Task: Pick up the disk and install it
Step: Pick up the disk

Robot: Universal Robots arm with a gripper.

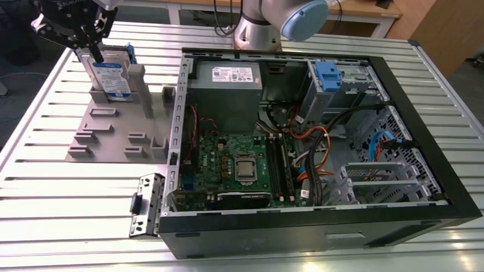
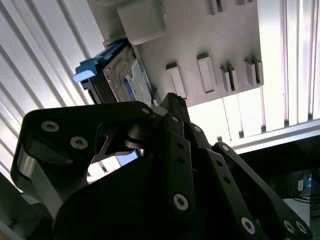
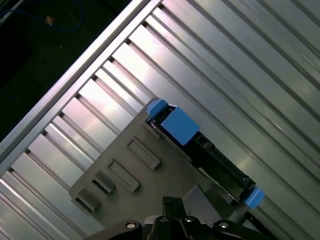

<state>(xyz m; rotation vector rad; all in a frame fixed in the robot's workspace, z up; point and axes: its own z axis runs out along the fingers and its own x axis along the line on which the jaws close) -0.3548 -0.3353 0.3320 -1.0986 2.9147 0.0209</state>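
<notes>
Fingers [image 1: 96, 52] are at the upright disk's top edge, shut; the disk is not held.

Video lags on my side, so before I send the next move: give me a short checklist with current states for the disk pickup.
1. Disk upright in the grey stand: ok.
2. Pincer at the disk's top edge: ok.
3. Disk firmly held: not ok.
4. Case open, with its inside exposed: ok.
5. Drive cage free to take the disk: cannot tell; a blue clip is on it.
6. Cables clear of the cage: not ok, they run close beside it.
</notes>
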